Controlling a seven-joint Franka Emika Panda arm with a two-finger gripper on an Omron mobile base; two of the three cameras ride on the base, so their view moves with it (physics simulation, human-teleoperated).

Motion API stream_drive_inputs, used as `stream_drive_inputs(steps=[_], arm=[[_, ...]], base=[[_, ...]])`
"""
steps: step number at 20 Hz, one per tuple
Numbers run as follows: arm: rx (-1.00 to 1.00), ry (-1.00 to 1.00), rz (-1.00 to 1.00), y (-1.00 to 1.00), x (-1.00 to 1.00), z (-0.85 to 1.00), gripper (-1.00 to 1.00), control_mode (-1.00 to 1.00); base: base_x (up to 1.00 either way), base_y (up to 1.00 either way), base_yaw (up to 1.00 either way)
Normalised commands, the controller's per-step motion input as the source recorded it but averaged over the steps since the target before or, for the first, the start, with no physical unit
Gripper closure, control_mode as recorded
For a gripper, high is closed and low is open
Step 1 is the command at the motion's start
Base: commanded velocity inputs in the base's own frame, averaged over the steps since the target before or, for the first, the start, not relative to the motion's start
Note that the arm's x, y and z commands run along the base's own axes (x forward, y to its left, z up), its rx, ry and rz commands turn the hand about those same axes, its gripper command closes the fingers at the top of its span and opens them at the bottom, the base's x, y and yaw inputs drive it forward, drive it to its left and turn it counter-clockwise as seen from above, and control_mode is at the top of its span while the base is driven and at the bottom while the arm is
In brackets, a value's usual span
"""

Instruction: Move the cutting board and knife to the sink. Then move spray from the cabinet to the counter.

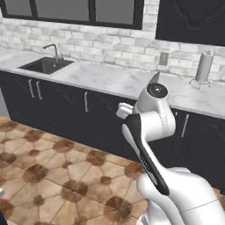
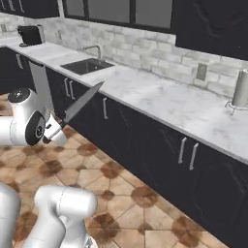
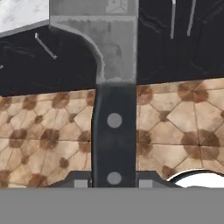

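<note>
Knife (image 2: 80,104) first: it sits clamped by its black handle in the robot's gripper (image 3: 114,181), the grey blade pointing up and away from the arm, out over the patterned tile floor (image 2: 121,193). Seen from the hand, the handle (image 3: 114,135) runs straight up between the closed fingers, with the blade (image 3: 109,39) against the dark lower cabinets (image 3: 183,48). From the left side, just the blade tip (image 1: 154,79) pokes up behind the arm's joint. Behind it, the white marble counter (image 2: 164,97) stretches along the brick wall, and the dark sink (image 2: 85,66) with its faucet (image 2: 94,50) sits well apart from the knife. A paper towel roll (image 2: 240,88) stands at the counter's far right.
</note>
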Motion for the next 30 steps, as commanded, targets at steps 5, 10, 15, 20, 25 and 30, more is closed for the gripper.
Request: stream_drive_inputs(steps=[5,10,15,20,25,30], arm=[[0.0,0.0,0.0,0.0,0.0,0.0,1.0,1.0],[0.0,0.0,0.0,0.0,0.0,0.0,1.0,1.0],[0.0,0.0,0.0,0.0,0.0,0.0,1.0,1.0],[0.0,0.0,0.0,0.0,0.0,0.0,1.0,1.0],[0.0,0.0,0.0,0.0,0.0,0.0,1.0,1.0],[0.0,0.0,0.0,0.0,0.0,0.0,1.0,1.0]], base=[[0.7,-0.05,0.57],[1.0,0.03,0.0],[1.0,0.0,0.0],[1.0,0.0,0.0],[1.0,0.28,-0.1],[1.0,1.0,-0.48]])
